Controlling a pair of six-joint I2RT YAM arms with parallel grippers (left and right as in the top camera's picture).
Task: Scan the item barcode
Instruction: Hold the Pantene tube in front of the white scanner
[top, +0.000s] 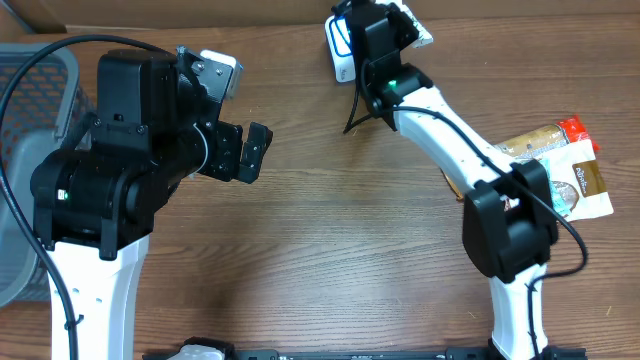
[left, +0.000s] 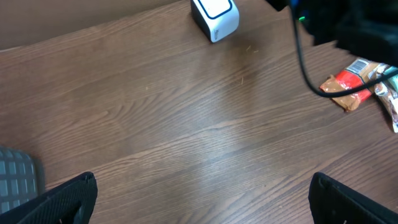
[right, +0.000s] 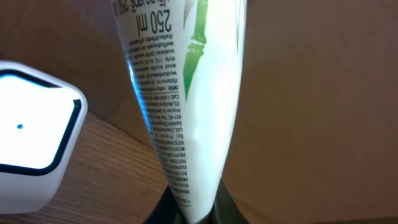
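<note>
— How's the light?
— Even and soft from above. The table (top: 320, 260) shows only faint, soft-edged shadows.
— And sharpness?
— The left wrist view is mostly sharp, its fingers (left: 68, 202) dark and crisp. In the right wrist view the tube (right: 186, 93) carries a bluish glare stripe, and the white scanner (right: 31, 155) nearly blows out.

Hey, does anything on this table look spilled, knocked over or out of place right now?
Nothing stands out. The tube is gripped next to the scanner, with no leak showing. The snack packets lie in a loose, overlapping heap on the table's right side, but they look intact.
</note>
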